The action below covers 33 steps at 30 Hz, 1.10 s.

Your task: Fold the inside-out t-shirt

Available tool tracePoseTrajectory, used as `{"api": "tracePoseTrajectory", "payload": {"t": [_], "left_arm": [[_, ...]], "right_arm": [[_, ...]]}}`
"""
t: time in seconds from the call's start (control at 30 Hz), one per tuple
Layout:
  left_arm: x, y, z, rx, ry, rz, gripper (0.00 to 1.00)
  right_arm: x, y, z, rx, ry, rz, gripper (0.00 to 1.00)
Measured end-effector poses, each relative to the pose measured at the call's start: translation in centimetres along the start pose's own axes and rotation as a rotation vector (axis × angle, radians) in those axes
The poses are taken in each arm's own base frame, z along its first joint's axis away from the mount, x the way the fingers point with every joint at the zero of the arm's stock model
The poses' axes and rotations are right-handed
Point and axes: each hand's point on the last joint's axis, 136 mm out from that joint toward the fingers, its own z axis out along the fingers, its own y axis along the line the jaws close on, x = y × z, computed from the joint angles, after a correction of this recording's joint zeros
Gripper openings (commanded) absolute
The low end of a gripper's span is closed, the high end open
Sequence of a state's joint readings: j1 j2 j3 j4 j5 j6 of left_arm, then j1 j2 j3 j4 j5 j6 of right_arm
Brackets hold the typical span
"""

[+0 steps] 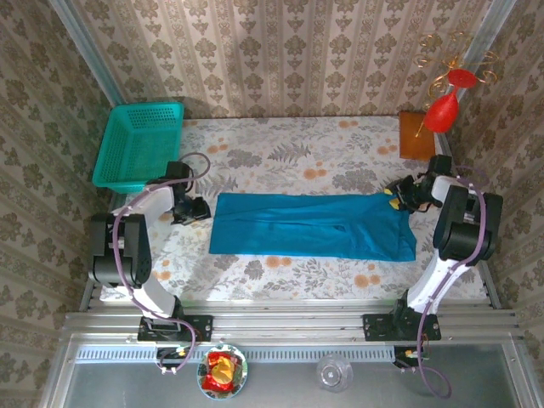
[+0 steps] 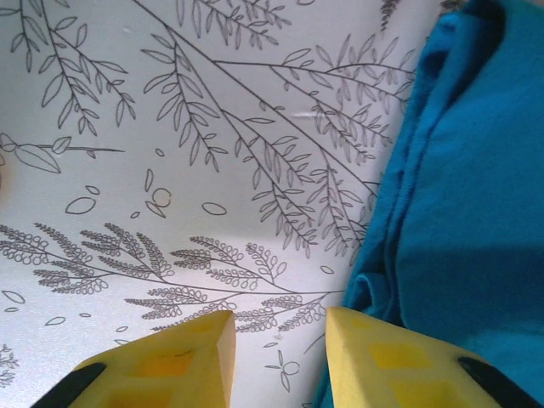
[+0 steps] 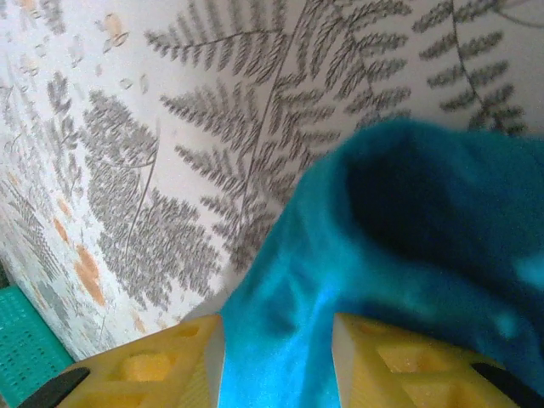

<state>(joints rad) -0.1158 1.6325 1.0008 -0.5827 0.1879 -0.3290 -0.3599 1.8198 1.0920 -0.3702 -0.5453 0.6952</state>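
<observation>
on the floral-patterned desk [image 1: 280, 153], the blue-teal soft cloth t-shirt [image 1: 310, 225] is lying folded lengthwise mid-desk; the left pincer [image 2: 276, 357] is standing spread beside its edge, the right pincer [image 3: 276, 361] is part open over its corner.

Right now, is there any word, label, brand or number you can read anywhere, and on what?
None readable: the t-shirt is plain, with no tag showing.
The mesh basket and the yellow fingers carry no marks.
The snack wrapper in the bowl is too small to read.

You get bright, even light from above, with soft shadows beside the basket [image 1: 138, 144]. Your right wrist view blurs the t-shirt [image 3: 399, 255]; the left stays sharp.
</observation>
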Motion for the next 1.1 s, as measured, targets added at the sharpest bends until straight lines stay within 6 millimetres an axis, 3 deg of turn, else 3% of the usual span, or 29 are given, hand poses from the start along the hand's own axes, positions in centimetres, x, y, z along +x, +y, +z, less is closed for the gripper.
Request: {"api": "tracePoseTrajectory", "payload": {"t": [0.17, 0.33, 0.47, 0.57, 0.7, 1.0, 1.1], "left_arm": [[-0.2, -1.7, -0.3, 0.092, -0.001, -0.029, 0.4], [-0.6, -3.4, -0.1, 0.196, -0.008, -0.069, 0.41], [0.1, -3.9, 1.0, 0.243, 0.023, -0.101, 0.41], [0.8, -4.1, 1.6, 0.272, 0.046, -0.118, 0.39], [1.1, -4.3, 2.3, 0.295, 0.06, -0.139, 0.32], [0.1, -4.9, 2.4, 0.33, 0.027, -0.155, 0.03], [-0.8, -5.2, 1.7, 0.332, 0.009, -0.145, 0.0]], "right_arm": [[3.2, 4.0, -3.6, -0.043, -0.032, -0.149, 0.42], [9.9, 6.2, -2.7, -0.044, 0.08, -0.296, 0.42], [15.7, 4.7, -0.6, 0.013, 0.217, -0.368, 0.42], [18.3, 1.3, 0.5, 0.089, 0.282, -0.362, 0.41], [19.9, -3.7, 1.1, 0.199, 0.326, -0.317, 0.38], [18.9, -3.8, 0.8, 0.225, 0.268, -0.33, 0.32], [18.7, -3.4, 0.7, 0.219, 0.261, -0.332, 0.31]]}}
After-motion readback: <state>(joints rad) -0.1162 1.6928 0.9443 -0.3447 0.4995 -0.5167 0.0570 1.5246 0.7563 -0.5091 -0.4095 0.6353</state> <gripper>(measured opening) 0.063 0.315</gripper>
